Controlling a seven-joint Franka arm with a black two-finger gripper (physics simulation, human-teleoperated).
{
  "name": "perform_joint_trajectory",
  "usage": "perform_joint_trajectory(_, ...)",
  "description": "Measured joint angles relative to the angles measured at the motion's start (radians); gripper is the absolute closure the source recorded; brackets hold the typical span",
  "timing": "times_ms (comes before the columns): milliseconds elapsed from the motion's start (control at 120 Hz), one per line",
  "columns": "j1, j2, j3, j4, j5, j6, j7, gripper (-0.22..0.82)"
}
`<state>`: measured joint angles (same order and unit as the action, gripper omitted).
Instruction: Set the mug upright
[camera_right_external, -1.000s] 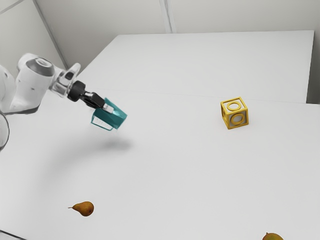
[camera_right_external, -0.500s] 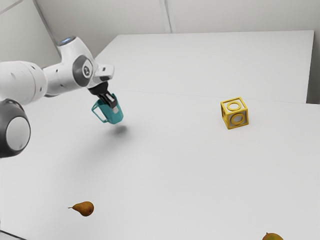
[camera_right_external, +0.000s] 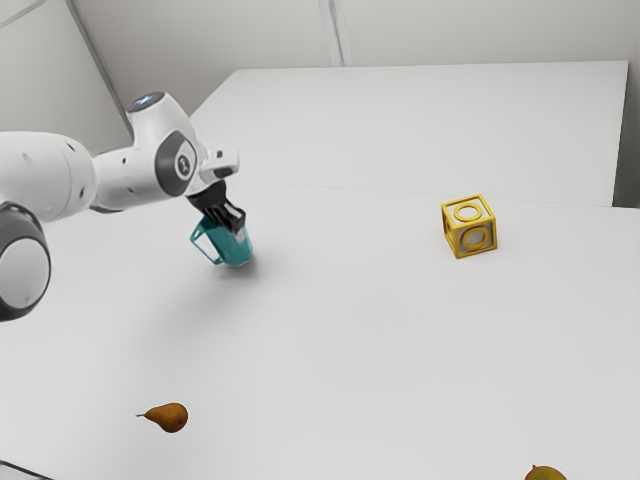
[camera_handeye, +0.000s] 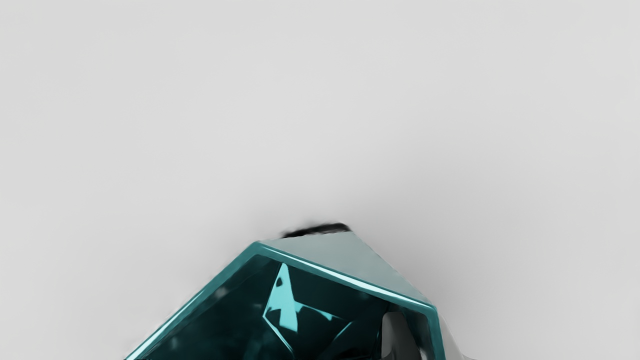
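In the exterior view my gripper (camera_right_external: 238, 228) points down at the teal mug (camera_right_external: 236, 252), shut on its side wall. The mug leans a little, opening up, its handle toward the exterior view's left. Its base is at or just above the table; I cannot tell if they touch. The wrist view looks into the open mouth of the mug (camera_handeye: 320, 287). There my gripper (camera_handeye: 426, 336) has one finger inside the mug and the other outside, with the wall between them.
A yellow-framed block (camera_right_external: 469, 227) stands on the white table (camera_right_external: 350, 330), toward the exterior view's right. A brown pear (camera_right_external: 168, 417) lies at the near left, and another fruit (camera_right_external: 546, 473) is at the bottom edge.
The mug has swung from a strong tilt to nearly upright as my hand turned fingers-down. Over the last half second, hand and mug moved lower and slightly toward the exterior view's right.
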<state>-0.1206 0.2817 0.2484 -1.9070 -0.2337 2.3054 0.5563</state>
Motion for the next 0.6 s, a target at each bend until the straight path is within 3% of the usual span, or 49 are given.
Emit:
perform_joint_trajectory(283, -0.024, -0.156, -0.029, -0.241, 0.043, 0.058, -0.109, 0.78)
perform_joint_trajectory(600, -0.025, -0.180, -0.053, -0.291, 0.128, 0.083, -0.237, 0.78)
